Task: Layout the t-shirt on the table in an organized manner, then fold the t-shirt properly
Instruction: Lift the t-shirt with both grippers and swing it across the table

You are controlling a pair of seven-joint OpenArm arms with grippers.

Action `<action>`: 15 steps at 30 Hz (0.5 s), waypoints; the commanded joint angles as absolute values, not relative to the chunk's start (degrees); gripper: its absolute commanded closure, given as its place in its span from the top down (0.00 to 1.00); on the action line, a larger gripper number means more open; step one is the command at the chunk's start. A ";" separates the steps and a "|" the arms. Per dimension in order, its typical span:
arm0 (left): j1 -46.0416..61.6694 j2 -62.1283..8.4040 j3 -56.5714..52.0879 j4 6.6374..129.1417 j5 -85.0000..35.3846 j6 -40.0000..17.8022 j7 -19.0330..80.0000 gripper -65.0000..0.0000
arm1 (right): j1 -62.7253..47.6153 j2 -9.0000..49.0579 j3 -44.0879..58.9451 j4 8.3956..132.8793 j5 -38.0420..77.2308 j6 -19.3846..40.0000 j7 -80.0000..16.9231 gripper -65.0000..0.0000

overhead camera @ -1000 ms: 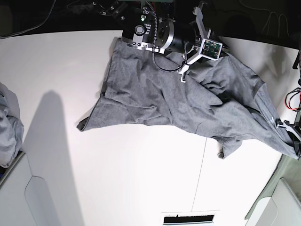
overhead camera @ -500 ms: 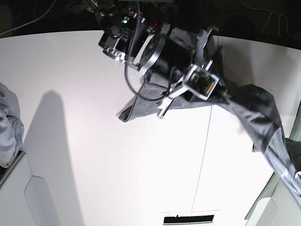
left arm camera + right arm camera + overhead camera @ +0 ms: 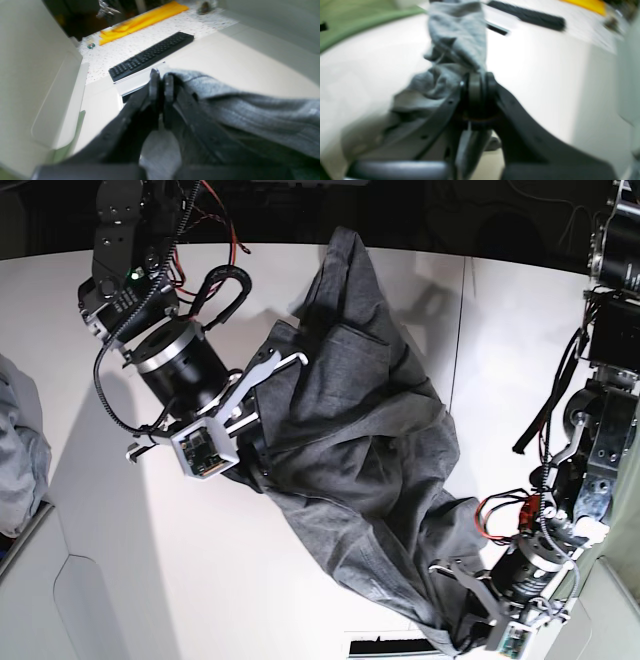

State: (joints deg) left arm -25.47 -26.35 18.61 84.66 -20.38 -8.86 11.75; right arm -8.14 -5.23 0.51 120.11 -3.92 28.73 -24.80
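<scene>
Lifted heather-grey t-shirt [image 3: 370,440], stretched rumpled between both grippers

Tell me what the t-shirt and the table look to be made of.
The t-shirt: soft knit fabric, likely cotton jersey; heathered grey flecking, limp folds and a matte look. The table: smooth hard white board, probably laminate, with a faint sheen and a thin dark seam; the exact material is unclear.

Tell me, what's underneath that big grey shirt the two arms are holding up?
Under the grey t-shirt, bare white table shows around its edges. Whatever lies directly beneath the cloth is covered. Both the right tool and left tool are clamped on it.
</scene>
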 commanded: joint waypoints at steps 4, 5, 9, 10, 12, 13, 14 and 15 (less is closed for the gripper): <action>-30.89 -21.02 22.28 79.35 -20.49 -8.99 10.07 0.00 | -7.94 -3.62 7.42 121.36 -3.11 26.00 -23.92 0.00; -31.33 -19.70 23.27 78.54 -20.47 -10.39 10.07 0.00 | -8.38 -3.18 9.02 121.36 -3.14 24.51 -23.97 0.00; -31.55 -14.59 25.76 76.05 -20.45 -13.06 10.11 0.00 | -10.41 -2.00 15.55 121.36 -3.14 23.05 -24.45 0.00; -31.53 -13.21 26.28 75.42 -20.51 -13.76 10.11 0.00 | -10.92 -1.87 17.23 121.36 -3.14 22.63 -24.45 0.00; -31.55 -10.48 27.49 74.28 -20.51 -14.41 10.09 0.00 | -11.88 -1.87 20.60 121.34 -2.92 21.15 -24.51 0.00; -31.55 -9.13 28.23 73.71 -20.47 -14.41 10.09 0.00 | -12.36 -1.87 22.26 121.34 -2.72 21.06 -24.51 0.00; -31.55 -7.81 29.08 73.03 -20.40 -14.41 10.09 0.00 | -12.80 -1.87 23.97 121.34 -2.37 20.97 -24.67 0.00; -31.55 -6.55 29.95 72.27 -20.23 -14.41 10.09 0.00 | -13.13 -1.87 25.58 121.34 -1.98 20.95 -24.69 0.00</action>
State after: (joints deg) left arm -29.58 -6.90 30.20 71.40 -19.92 -14.28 11.55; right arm -13.50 -2.09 25.52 120.16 -2.50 21.52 -26.09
